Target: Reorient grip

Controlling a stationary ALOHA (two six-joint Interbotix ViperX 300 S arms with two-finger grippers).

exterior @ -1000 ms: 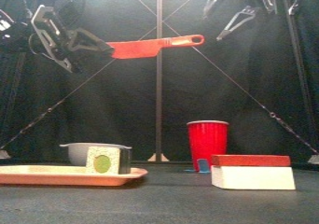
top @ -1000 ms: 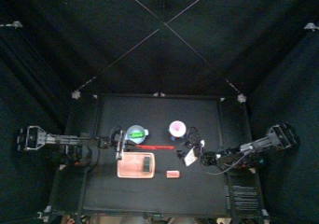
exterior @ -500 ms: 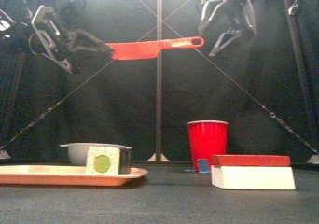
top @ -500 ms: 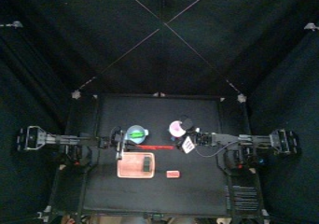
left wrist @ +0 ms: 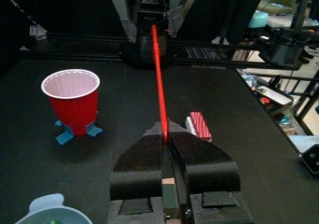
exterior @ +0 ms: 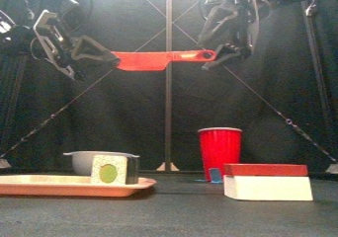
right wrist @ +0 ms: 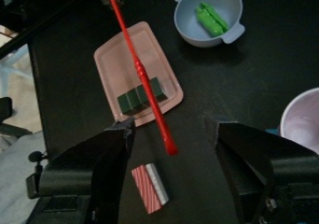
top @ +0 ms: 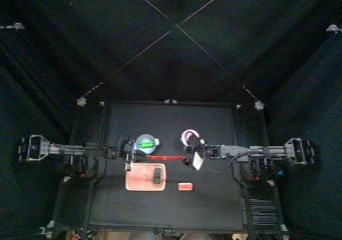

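A red knife [exterior: 158, 59] hangs level in the air, broad end to the left, thin handle to the right. My left gripper [exterior: 99, 55] is shut on its broad end; in the left wrist view [left wrist: 169, 162] the knife [left wrist: 157, 78] runs edge-on away from the jaws. My right gripper [exterior: 218, 51] is open at the handle's tip. In the right wrist view [right wrist: 174, 139] the handle [right wrist: 131, 50] ends between the spread jaws without touching them. From above, the knife [top: 167, 157] lies between the left gripper [top: 134, 159] and right gripper [top: 198, 156].
On the table below stand a red cup [exterior: 219, 152], a red and white box [exterior: 268, 182], a pink tray [exterior: 27, 185] and a grey bowl [exterior: 103, 165] holding something green. The tray [right wrist: 118, 74] carries dark blocks.
My right gripper has swung in from the right to the handle's tip. The knife has dropped a little and levelled out in the left gripper.
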